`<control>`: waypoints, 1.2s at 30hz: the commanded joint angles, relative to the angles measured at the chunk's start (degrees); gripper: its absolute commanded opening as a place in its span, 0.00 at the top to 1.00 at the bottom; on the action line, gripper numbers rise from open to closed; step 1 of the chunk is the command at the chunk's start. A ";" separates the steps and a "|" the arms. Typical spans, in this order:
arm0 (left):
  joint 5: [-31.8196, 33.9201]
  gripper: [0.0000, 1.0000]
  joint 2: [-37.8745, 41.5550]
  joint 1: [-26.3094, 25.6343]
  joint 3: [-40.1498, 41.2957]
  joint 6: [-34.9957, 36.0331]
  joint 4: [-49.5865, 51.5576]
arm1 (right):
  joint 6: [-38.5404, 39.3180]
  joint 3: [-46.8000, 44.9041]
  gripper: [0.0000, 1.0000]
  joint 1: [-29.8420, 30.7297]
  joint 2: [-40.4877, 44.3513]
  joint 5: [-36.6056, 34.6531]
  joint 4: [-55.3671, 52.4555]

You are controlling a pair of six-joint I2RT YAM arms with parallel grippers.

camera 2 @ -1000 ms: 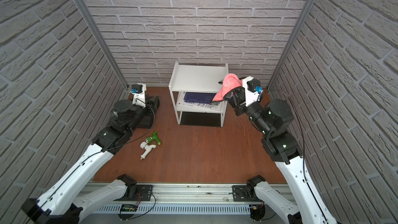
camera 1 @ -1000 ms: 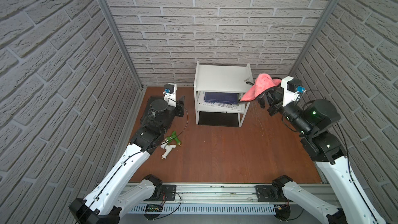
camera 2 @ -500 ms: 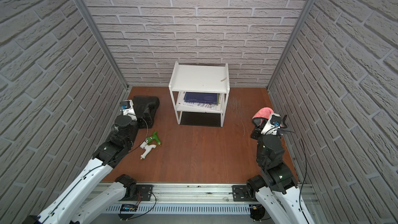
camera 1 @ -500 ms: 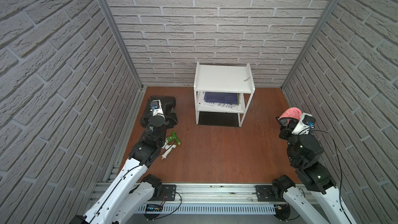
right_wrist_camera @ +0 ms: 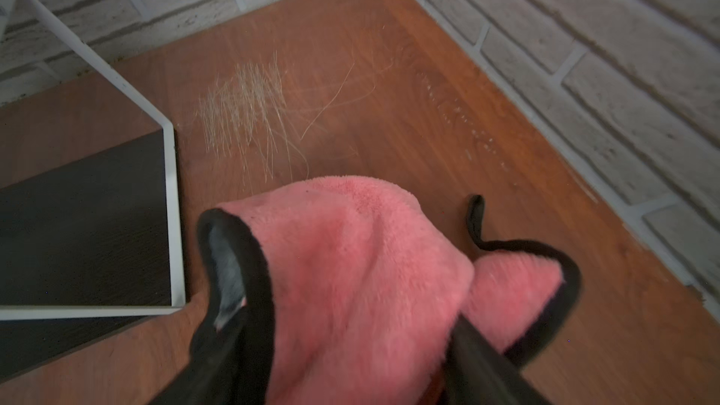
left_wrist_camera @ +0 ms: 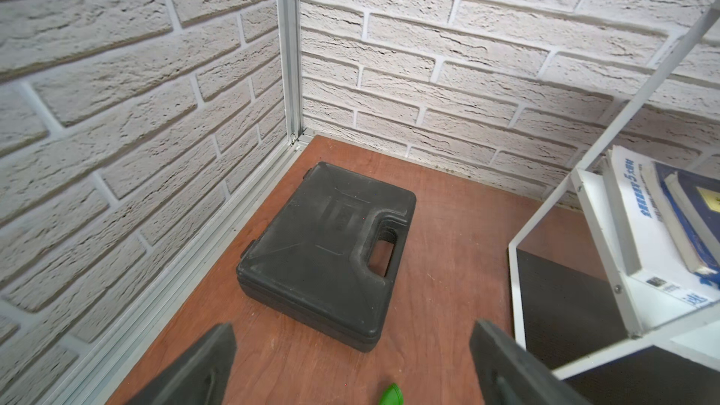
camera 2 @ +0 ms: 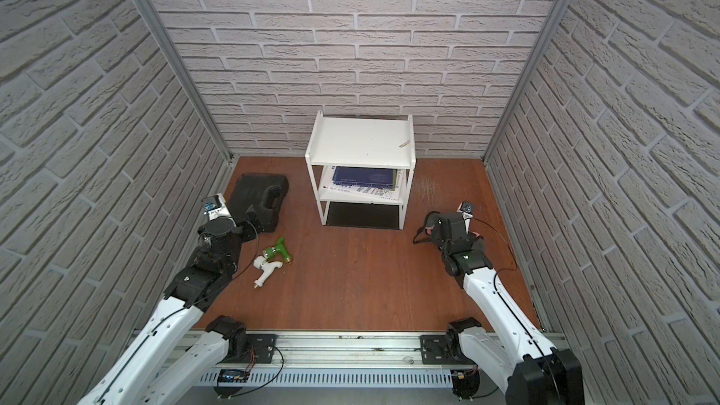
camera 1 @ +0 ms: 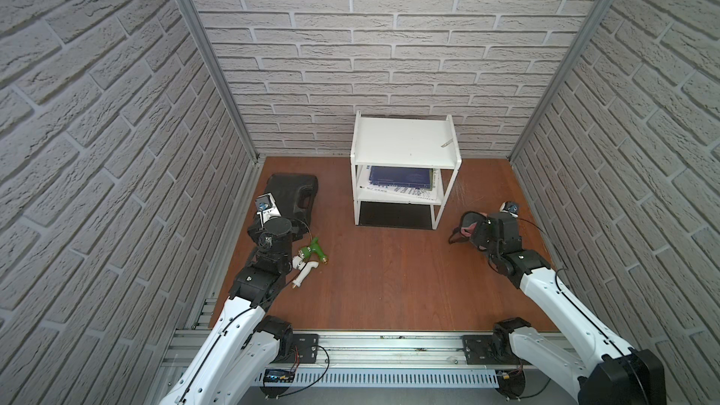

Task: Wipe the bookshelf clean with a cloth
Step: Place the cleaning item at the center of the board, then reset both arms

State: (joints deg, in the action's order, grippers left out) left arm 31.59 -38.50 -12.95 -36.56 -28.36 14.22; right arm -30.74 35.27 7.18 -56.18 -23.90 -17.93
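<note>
Draping over the right gripper point(camera 1: 478, 229), the cloth point(right_wrist_camera: 350, 266) sits away from the bookshelf point(camera 1: 401, 142)

The pink cloth with its dark rim is low by the floor point(camera 1: 382, 286) at 3 o'clock. It covers most of the fingers point(right_wrist_camera: 487, 368), so I cannot tell if they pinch it. The bookshelf stands at 12 o'clock by the back wall point(camera 1: 389, 52), books point(camera 1: 401, 177) on its middle board. The left gripper point(left_wrist_camera: 352, 329), at 9 o'clock, is spread wide and holds nothing.
</note>
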 commanded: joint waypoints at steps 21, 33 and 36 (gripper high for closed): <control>-1.96 0.02 -11.11 12.42 12.01 6.18 -15.12 | 2.05 -15.71 0.01 -4.11 18.92 -12.76 19.93; -15.72 0.02 -31.08 13.00 17.17 21.64 -48.61 | 13.28 -16.36 0.01 -4.28 -8.01 -14.40 41.62; -17.30 0.02 -36.10 12.18 16.28 24.56 -52.93 | 15.18 -16.04 0.01 -4.28 -12.18 -14.34 46.22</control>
State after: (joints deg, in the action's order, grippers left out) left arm 17.91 -72.16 -0.21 -19.73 -8.03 -29.17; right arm -17.52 18.65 3.16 -67.00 -37.80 19.22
